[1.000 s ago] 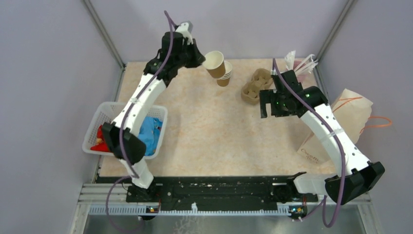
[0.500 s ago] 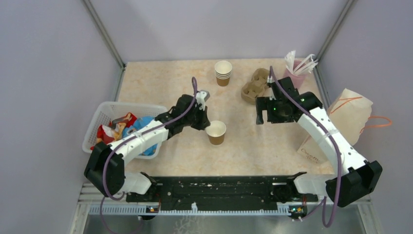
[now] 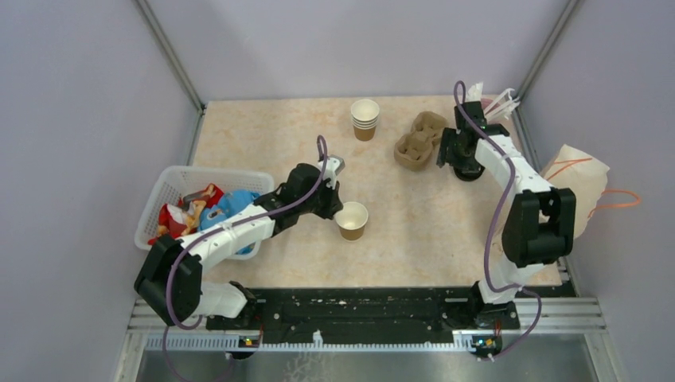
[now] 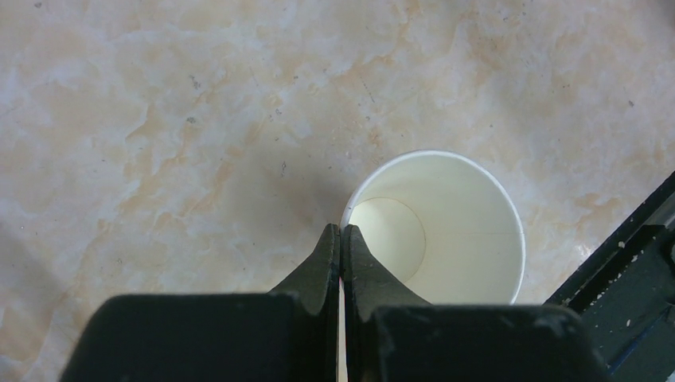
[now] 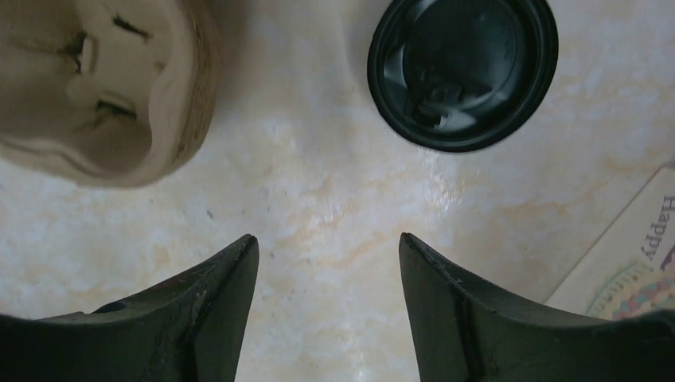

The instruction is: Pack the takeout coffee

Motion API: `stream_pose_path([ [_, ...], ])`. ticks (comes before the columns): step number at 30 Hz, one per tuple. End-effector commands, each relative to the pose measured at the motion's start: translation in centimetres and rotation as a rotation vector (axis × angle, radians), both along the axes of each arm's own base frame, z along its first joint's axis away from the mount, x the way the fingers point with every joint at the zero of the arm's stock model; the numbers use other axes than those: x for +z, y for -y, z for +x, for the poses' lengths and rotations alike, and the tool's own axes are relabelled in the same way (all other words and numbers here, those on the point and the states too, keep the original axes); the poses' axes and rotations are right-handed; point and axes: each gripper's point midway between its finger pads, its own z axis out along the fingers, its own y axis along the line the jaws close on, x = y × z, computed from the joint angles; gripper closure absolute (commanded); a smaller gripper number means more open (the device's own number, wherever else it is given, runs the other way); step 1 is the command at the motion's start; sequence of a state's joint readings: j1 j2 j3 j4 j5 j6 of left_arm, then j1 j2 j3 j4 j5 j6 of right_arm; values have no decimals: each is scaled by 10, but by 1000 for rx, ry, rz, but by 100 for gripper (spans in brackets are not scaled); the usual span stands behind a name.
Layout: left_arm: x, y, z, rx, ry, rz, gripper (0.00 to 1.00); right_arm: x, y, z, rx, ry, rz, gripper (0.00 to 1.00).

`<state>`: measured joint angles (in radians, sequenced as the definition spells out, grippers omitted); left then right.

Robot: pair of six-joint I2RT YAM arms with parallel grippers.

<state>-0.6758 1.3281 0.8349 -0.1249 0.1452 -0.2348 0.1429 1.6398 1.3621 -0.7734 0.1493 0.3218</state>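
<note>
A brown paper cup, cream inside and without a lid, stands upright mid-table. My left gripper is shut on the cup's near rim, one finger inside and one outside. A stack of similar cups stands at the back. A round black lid lies flat on the table. My right gripper hangs open just short of the lid, with only bare table between its fingers.
The moulded-pulp cup carrier lies left of the lid. A pink cup of white sticks stands at the back right. A paper bag lies at the right edge, a white basket of packets at the left.
My left arm carried a cup from the back stack down to mid-table. The right arm swung toward the back right and came low beside the carrier, its jaws narrowing.
</note>
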Motion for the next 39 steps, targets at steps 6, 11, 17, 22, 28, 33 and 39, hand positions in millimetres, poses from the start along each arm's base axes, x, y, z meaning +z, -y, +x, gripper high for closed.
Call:
stream_pose_path([
  [6, -8, -2, 0, -26, 61, 8, 98, 10, 24, 69, -35, 188, -76, 35],
  [11, 2, -10, -4, -5, 96, -8, 69, -9, 36, 70, -54, 160, -87, 36],
  [17, 48, -14, -9, -5, 152, -55, 33, -28, 45, 78, -60, 138, -104, 42],
  [22, 93, -13, -11, -13, 197, -94, 22, -41, 43, 90, -51, 125, -99, 49],
  [28, 129, -12, -6, 1, 252, -131, 19, -48, 44, 96, -44, 114, -109, 66],
  [33, 137, -7, -3, -10, 255, -135, 18, -51, 48, 94, -43, 108, -130, 70],
  [39, 138, -5, -1, -16, 250, -134, 18, -54, 49, 97, -42, 103, -123, 81],
])
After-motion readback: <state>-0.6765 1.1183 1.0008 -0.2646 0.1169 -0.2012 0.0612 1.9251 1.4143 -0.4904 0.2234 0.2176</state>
